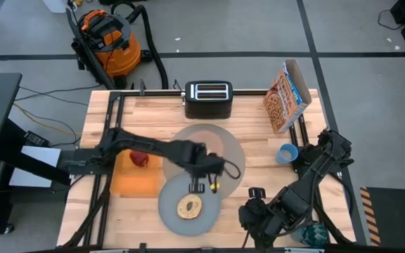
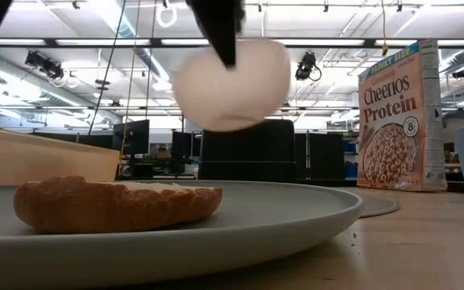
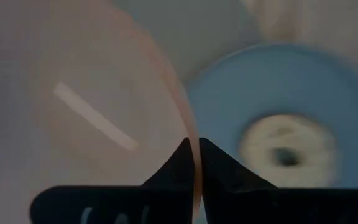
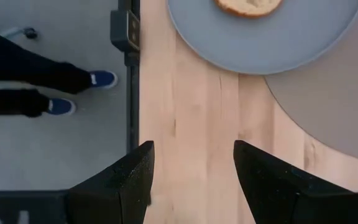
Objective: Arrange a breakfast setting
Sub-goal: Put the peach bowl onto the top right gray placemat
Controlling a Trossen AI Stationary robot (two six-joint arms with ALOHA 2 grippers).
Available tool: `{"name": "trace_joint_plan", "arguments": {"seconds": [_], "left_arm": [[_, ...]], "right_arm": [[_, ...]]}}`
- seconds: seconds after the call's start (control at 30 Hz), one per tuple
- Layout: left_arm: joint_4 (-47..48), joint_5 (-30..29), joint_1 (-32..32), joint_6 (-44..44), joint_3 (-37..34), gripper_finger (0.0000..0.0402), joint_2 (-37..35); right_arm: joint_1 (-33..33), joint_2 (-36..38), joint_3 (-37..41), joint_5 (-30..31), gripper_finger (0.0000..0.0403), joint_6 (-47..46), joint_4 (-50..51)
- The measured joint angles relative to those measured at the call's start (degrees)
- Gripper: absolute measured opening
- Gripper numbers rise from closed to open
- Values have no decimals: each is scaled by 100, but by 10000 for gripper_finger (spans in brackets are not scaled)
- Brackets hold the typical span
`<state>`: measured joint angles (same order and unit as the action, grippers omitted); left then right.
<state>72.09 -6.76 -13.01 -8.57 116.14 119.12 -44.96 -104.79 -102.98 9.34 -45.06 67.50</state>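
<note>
Only readable text is on the cereal box [image 2: 399, 117], standing upright at the far side of the bench: "FAMILY SIZE" on a yellow banner across the top corner, "Cheerios Protein" in large dark letters on the front, and an "8" in a small round badge below. Smaller print there is illegible. Nothing else legible.

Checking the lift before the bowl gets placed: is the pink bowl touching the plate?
Apart. The low view shows the pink bowl hanging from the left pincer, shut on its rim, with open background between it and the plate.
</note>
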Motion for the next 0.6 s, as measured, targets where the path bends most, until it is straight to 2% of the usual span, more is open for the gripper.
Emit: {"name": "trace_joint_plan", "arguments": {"seconds": [0.1,0.23,0.6], "left_arm": [[-160,-64,194,1122,-2,14,252],[-199,-225,333,2003,-3,16,564],[100,-500,638,2006,-7,16,1220]], "right_arm": [[77,-2,0,41,227,-2,-33],[186,-2,0,110,227,-4,-113],[272,-2,0,105,227,-241,-138]]}}
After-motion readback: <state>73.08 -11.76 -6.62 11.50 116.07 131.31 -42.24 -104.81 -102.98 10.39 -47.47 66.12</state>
